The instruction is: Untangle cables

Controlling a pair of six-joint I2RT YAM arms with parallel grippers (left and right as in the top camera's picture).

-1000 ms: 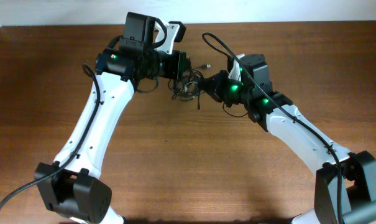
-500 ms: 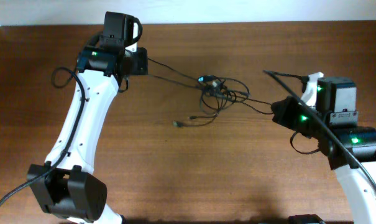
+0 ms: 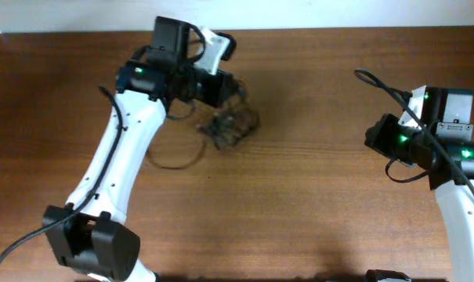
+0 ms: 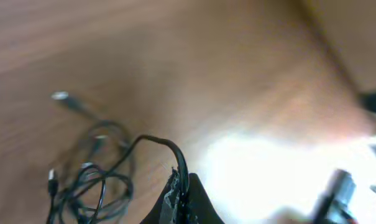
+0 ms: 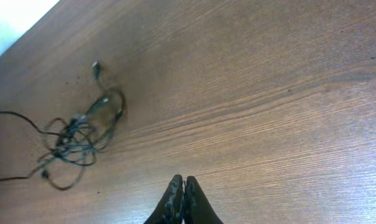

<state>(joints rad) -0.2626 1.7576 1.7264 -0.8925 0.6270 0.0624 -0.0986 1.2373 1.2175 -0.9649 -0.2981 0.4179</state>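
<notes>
The left gripper (image 4: 183, 190) is pinching its fingers fully closed on a single strand of the cables (image 3: 229, 125), and that strand is arching up out of the fingertips before dropping toward the knot. The rest of the cables are hanging as a loose, wiry tangle in the air just beside and below the left gripper. One slack loop (image 3: 172, 162) is spreading out on the side of that gripper's own arm, and a small plug (image 4: 59, 96) is poking clear of the knot on the far side from the left gripper. The right gripper (image 5: 182, 185) is hanging well apart from the left gripper, its fingers pressed together and carrying nothing. These cords are looking very light, limp and thin, so they are probably going to slide through the pads and drag the whole bundle along rather than resist. The best hold is likely a free strand next to a plug, where the harder end is giving the fingers something to stop against. A grab into the middle of the knot is risking a tighter tangle.
</notes>
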